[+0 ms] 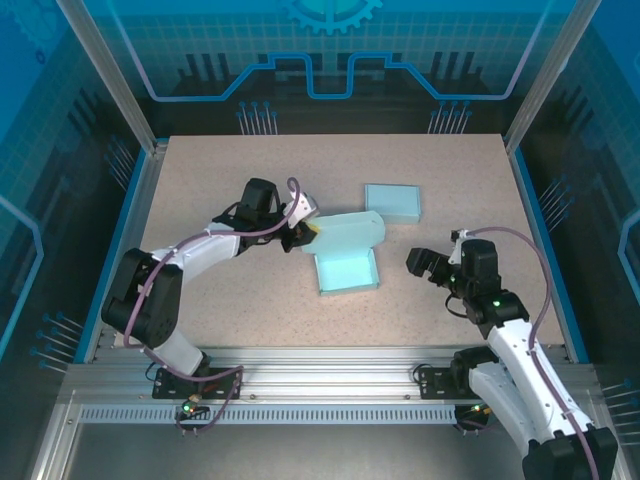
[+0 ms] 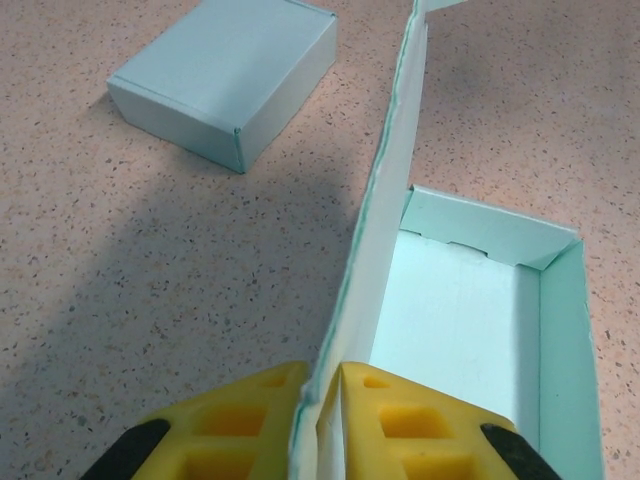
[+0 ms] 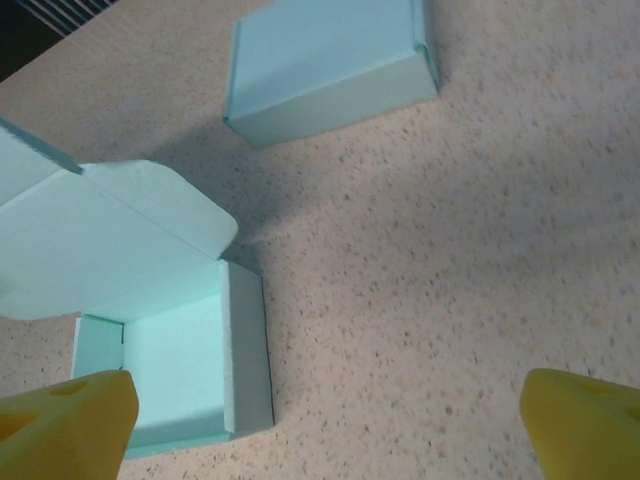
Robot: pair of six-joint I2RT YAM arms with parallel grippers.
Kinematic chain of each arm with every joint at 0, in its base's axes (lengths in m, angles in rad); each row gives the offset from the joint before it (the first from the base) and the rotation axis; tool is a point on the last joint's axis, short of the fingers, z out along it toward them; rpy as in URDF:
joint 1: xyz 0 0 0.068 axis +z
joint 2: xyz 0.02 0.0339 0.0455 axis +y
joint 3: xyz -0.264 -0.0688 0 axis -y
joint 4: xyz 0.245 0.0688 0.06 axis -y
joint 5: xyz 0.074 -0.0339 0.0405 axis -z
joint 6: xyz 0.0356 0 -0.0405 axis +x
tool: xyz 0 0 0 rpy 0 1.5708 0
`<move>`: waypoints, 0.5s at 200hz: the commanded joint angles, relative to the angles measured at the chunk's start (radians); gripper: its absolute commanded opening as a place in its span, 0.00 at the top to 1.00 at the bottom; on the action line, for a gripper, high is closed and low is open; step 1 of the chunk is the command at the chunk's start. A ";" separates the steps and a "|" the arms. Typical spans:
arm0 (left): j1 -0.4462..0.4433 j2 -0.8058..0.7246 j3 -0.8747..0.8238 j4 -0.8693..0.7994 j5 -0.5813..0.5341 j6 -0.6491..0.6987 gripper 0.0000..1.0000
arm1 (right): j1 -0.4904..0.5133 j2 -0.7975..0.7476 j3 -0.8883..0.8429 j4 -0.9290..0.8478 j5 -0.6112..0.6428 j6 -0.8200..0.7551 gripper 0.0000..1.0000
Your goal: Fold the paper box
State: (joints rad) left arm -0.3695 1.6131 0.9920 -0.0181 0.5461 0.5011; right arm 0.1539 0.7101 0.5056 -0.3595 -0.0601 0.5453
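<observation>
A light teal paper box lies open in the middle of the table, its tray facing up and its lid flap raised behind it. My left gripper is shut on the left end of that lid. In the left wrist view the yellow fingertips pinch the thin lid edge, with the open tray to the right. My right gripper hovers open to the right of the box, holding nothing. The right wrist view has the tray at lower left and the lid above it.
A second, closed teal box sits just behind and right of the open one; it is also in the left wrist view, closed box, and the right wrist view, closed box. Blue rails edge the speckled table at both sides.
</observation>
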 commanded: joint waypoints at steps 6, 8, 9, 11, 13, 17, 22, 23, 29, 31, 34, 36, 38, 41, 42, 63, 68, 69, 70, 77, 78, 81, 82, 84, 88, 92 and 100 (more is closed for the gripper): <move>-0.006 0.014 0.049 -0.033 0.031 0.034 0.74 | 0.014 0.069 0.034 0.125 -0.062 -0.173 0.07; -0.006 0.014 0.051 -0.036 0.030 0.032 0.71 | 0.019 0.079 0.038 0.128 -0.059 -0.181 0.08; -0.006 0.014 0.052 -0.039 0.029 0.031 0.70 | 0.021 0.082 0.041 0.129 -0.058 -0.187 0.08; -0.005 0.013 0.052 -0.042 0.027 0.028 0.66 | 0.025 0.089 0.045 0.131 -0.055 -0.195 0.08; -0.005 0.013 0.054 -0.046 0.026 0.026 0.63 | 0.031 0.096 0.049 0.135 -0.050 -0.204 0.08; -0.006 0.012 0.054 -0.053 0.025 0.020 0.59 | 0.042 0.110 0.056 0.141 -0.038 -0.223 0.09; -0.006 0.009 0.053 -0.058 0.023 0.014 0.55 | 0.057 0.127 0.064 0.152 -0.021 -0.246 0.09; -0.006 0.009 0.053 -0.060 0.022 0.013 0.54 | 0.057 0.130 0.065 0.156 -0.018 -0.250 0.09; -0.006 0.003 0.046 -0.060 0.021 0.005 0.50 | 0.078 0.147 0.068 0.175 0.007 -0.277 0.09; -0.006 0.000 0.044 -0.061 0.021 0.001 0.49 | 0.084 0.154 0.069 0.180 0.015 -0.285 0.10; -0.005 -0.003 0.037 -0.058 0.019 -0.003 0.48 | 0.095 0.162 0.068 0.193 0.026 -0.299 0.10; -0.004 -0.006 0.034 -0.057 0.017 -0.008 0.47 | 0.100 0.169 0.069 0.201 0.034 -0.307 0.10; -0.005 -0.009 0.029 -0.055 0.016 -0.012 0.45 | 0.107 0.174 0.071 0.209 0.042 -0.314 0.10; -0.005 -0.012 0.023 -0.050 0.011 -0.017 0.44 | 0.115 0.184 0.072 0.221 0.051 -0.324 0.11; -0.006 -0.014 0.020 -0.049 0.010 -0.019 0.44 | 0.120 0.187 0.071 0.226 0.054 -0.328 0.11; -0.004 -0.048 -0.043 -0.006 -0.035 -0.077 0.43 | 0.168 0.276 0.072 0.328 0.090 -0.411 0.18; -0.005 -0.056 -0.060 0.006 -0.050 -0.100 0.43 | 0.179 0.297 0.077 0.341 0.111 -0.424 0.18; -0.004 -0.058 -0.063 0.009 -0.053 -0.105 0.43 | 0.181 0.300 0.078 0.344 0.114 -0.426 0.19; -0.004 -0.060 -0.067 0.012 -0.056 -0.109 0.43 | 0.182 0.304 0.079 0.346 0.117 -0.430 0.19; -0.004 -0.072 -0.094 0.033 -0.074 -0.143 0.44 | 0.191 0.333 0.090 0.359 0.129 -0.446 0.21; -0.004 -0.074 -0.098 0.037 -0.074 -0.147 0.44 | 0.191 0.334 0.091 0.360 0.130 -0.448 0.21; -0.005 -0.078 -0.112 0.051 -0.081 -0.161 0.44 | 0.192 0.346 0.096 0.362 0.133 -0.452 0.22; -0.005 -0.080 -0.116 0.055 -0.082 -0.164 0.44 | 0.192 0.349 0.098 0.363 0.132 -0.453 0.22; -0.005 -0.085 -0.125 0.065 -0.084 -0.172 0.44 | 0.192 0.356 0.103 0.364 0.132 -0.454 0.23; -0.006 -0.095 -0.140 0.080 -0.090 -0.188 0.44 | 0.191 0.367 0.109 0.368 0.132 -0.458 0.23; -0.005 -0.108 -0.152 0.087 -0.096 -0.205 0.44 | 0.190 0.377 0.114 0.377 0.131 -0.460 0.23; -0.005 -0.132 -0.189 0.136 -0.096 -0.230 0.44 | 0.187 0.394 0.114 0.406 0.120 -0.464 0.23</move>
State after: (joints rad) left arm -0.3695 1.5539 0.8829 0.0139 0.4881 0.3862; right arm 0.3359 1.0645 0.5766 -0.0719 0.0238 0.1612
